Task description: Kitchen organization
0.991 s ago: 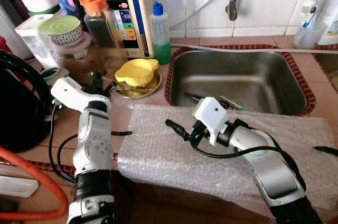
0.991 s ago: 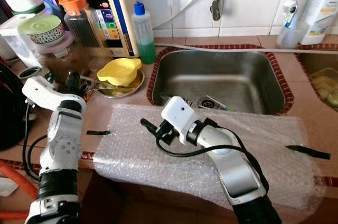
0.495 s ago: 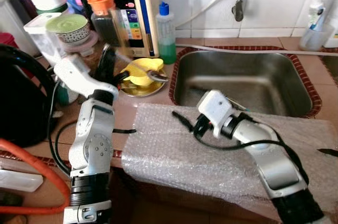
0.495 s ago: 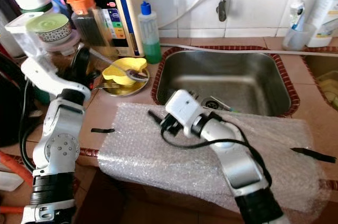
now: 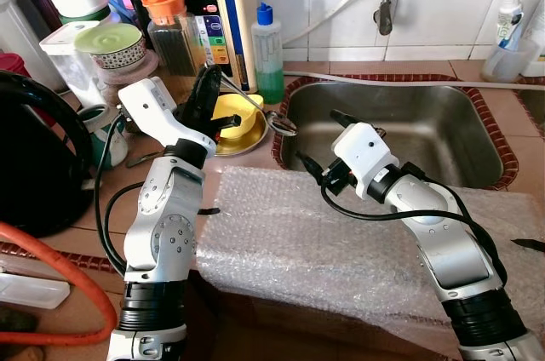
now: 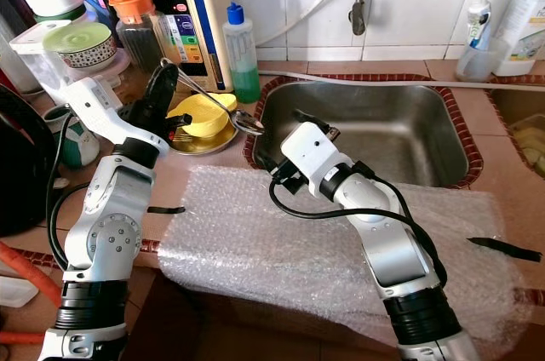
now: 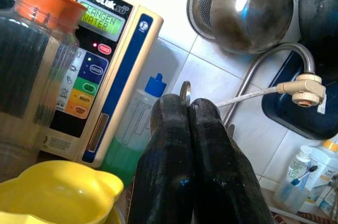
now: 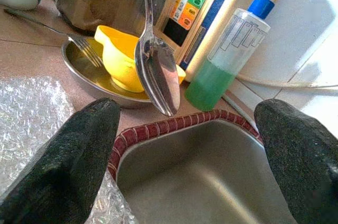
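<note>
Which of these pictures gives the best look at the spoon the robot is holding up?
The right wrist view: the spoon hangs close and sharp, bowl down, over the sink rim. Both eye views show it small, slanting from the left tool toward the sink. The left wrist view shows just its handle tip above the shut fingers.

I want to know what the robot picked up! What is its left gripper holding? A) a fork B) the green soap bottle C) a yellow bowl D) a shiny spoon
D: the left gripper has its black fingers pinched shut on the handle of a shiny metal spoon, whose bowl hangs in the air by the corner of the sink, with the open right gripper close by.
</note>
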`<state>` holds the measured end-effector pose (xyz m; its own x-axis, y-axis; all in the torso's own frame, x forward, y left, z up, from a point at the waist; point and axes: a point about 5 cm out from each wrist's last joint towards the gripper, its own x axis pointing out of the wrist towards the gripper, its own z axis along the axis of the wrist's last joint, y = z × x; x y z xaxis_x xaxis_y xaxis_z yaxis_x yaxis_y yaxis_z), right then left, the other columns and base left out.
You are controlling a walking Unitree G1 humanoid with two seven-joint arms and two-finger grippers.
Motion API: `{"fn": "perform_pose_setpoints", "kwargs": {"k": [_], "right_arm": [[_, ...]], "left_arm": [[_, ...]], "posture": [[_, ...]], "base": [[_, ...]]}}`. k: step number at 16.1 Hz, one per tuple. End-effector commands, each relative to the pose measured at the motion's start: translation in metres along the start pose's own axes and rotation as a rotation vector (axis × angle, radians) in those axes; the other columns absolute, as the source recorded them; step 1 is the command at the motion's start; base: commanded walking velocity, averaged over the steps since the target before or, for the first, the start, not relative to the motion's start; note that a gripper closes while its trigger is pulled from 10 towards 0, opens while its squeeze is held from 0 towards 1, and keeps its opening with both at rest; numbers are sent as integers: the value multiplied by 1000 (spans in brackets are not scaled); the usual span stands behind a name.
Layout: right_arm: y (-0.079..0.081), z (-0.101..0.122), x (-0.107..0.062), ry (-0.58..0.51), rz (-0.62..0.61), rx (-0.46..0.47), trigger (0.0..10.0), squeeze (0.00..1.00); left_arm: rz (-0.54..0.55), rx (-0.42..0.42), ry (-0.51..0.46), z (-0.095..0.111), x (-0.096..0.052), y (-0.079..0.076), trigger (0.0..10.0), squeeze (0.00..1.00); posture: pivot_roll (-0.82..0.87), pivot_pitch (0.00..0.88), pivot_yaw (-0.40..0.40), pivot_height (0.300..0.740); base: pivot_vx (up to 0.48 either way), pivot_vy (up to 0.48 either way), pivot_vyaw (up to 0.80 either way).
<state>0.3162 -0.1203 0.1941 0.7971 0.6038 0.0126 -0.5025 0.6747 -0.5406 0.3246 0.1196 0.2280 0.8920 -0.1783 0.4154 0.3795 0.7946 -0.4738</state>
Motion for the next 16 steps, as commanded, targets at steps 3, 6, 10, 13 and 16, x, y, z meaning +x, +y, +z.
{"fn": "perform_pose_setpoints", "kwargs": {"k": [3,6,10,13,16], "right_arm": [[-1,2,2,-7,1,-9,10000,0],[-1,2,2,-7,1,-9,10000,0],[-1,2,2,-7,1,-9,10000,0],[-15,4,14,-24,-117,13,10000,0],[-25,8,19,-44,-183,29,10000,0]], "left_arm": [[-12,22,-17,7,1,-1,0,0],[-12,22,-17,7,1,-1,0,0],[-12,22,-17,7,1,-1,0,0],[-227,65,96,-16,-2,-33,0,0],[-322,83,143,-26,-4,-47,0,0]], "posture": [[-295,35,144,740],[-295,35,144,740],[-295,35,144,740],[-308,50,146,740],[-312,50,148,740]], "base": [[0,0,0],[0,0,0],[0,0,0],[0,0,0],[0,0,0]]}}
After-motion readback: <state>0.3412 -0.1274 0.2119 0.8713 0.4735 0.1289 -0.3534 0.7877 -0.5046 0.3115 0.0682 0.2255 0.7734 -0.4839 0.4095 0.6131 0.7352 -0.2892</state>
